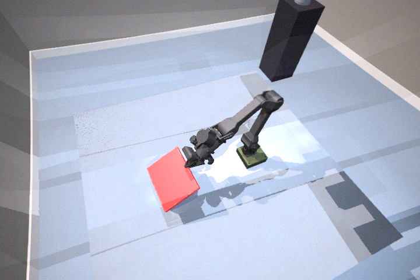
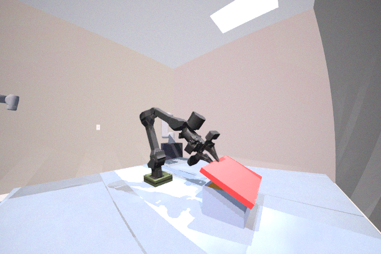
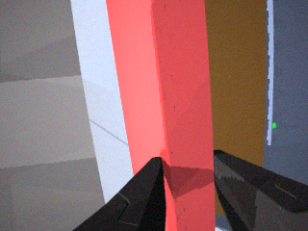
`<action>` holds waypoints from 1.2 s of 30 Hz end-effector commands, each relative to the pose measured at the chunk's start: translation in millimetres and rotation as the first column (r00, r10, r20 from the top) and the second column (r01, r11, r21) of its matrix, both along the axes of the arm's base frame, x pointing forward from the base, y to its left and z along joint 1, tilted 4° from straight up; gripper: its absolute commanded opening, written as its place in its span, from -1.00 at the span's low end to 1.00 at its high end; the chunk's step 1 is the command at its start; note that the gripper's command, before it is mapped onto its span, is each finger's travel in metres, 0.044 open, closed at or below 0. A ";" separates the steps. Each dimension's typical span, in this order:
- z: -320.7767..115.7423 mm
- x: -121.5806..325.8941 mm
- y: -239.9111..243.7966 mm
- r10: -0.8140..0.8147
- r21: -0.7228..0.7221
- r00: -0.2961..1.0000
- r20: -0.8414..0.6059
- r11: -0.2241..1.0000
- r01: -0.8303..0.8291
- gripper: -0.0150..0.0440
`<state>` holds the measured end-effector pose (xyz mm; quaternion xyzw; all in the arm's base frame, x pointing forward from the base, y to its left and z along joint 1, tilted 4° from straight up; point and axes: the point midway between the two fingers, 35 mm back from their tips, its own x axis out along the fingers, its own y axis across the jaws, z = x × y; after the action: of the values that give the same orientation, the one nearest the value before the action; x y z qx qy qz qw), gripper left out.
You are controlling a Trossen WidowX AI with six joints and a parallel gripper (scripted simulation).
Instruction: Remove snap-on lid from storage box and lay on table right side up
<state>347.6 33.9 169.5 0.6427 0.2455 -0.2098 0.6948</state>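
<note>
The red lid (image 1: 172,179) (image 2: 233,179) (image 3: 188,96) is tilted over the box, its edge on the arm's side raised and its far edge low at the box's far side. The pale storage box (image 2: 222,205) stands on the table under it. A brown surface (image 3: 238,82) shows in the gap below the raised edge. My gripper (image 1: 186,167) (image 2: 215,162) (image 3: 187,164) is shut on the lid's raised edge, one finger on either side of it in the wrist view. Whether the far edge touches the box is hard to tell.
The arm's green base (image 1: 252,157) (image 2: 157,179) stands on the table beside the box. A tall dark pedestal (image 1: 288,39) (image 2: 172,150) stands farther behind the arm. A small green spot (image 3: 274,125) shows at the right of the wrist view.
</note>
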 end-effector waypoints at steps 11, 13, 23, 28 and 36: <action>26.4 13.2 1.8 -0.004 0.003 1.000 0.017 1.000 0.003 -0.49; 29.1 14.9 2.1 -0.004 0.003 1.000 0.018 1.000 0.003 -0.49; 42.2 16.3 2.8 -0.004 0.003 1.000 0.018 1.000 0.003 -0.49; 49.2 21.5 3.5 -0.004 0.003 1.000 0.018 1.000 0.003 -0.49; 59.5 21.0 4.1 -0.004 0.003 1.000 0.018 1.000 0.003 -0.49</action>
<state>365.9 36.7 215.9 0.6413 0.2457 -0.2120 0.6952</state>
